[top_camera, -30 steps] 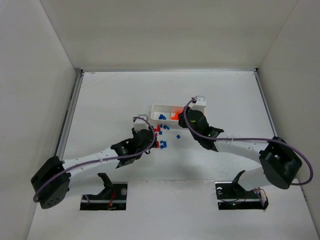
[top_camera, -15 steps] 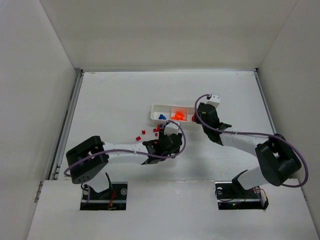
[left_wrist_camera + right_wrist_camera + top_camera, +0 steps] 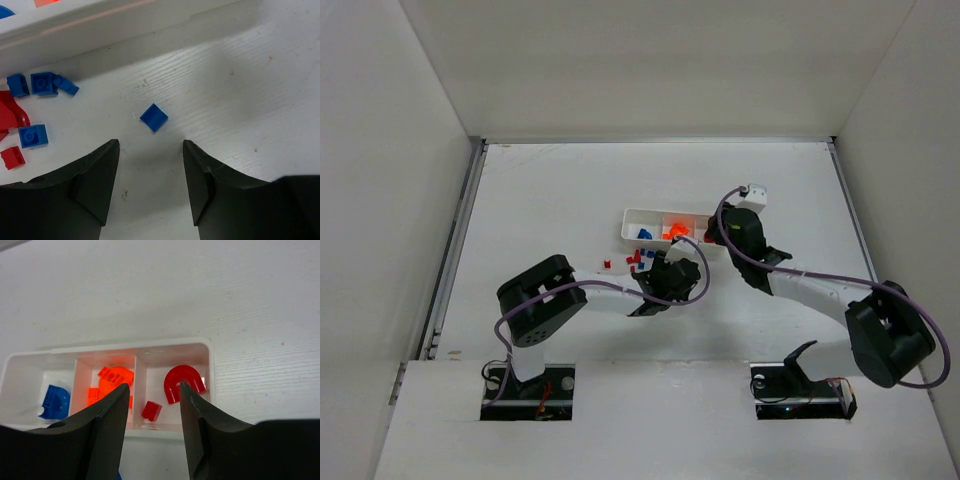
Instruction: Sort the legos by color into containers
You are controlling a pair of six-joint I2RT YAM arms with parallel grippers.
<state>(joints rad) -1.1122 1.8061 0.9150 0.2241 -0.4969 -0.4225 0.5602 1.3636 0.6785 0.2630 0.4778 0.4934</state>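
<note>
The white tray (image 3: 211,371) has three containers: a blue piece (image 3: 55,401) in the left one, orange pieces (image 3: 112,380) in the middle one, a red arch (image 3: 182,382) and a small red brick (image 3: 151,410) in the right one. My right gripper (image 3: 154,387) hangs open and empty just above the tray's right container, at the tray's (image 3: 632,216) right end. My left gripper (image 3: 150,149) is open over the table, with a single blue brick (image 3: 154,117) just ahead of its tips. More blue legos (image 3: 42,84) and red legos (image 3: 12,157) lie to its left.
Loose red and blue pieces (image 3: 633,258) are scattered on the table just in front of the tray's left half. The tray's near wall (image 3: 100,25) runs close ahead of the left gripper. White walls enclose the table on three sides.
The right gripper has swung right from the tray's middle to its right end and opened. The left arm has swung right, bringing its gripper past the scattered pieces to below the tray.
</note>
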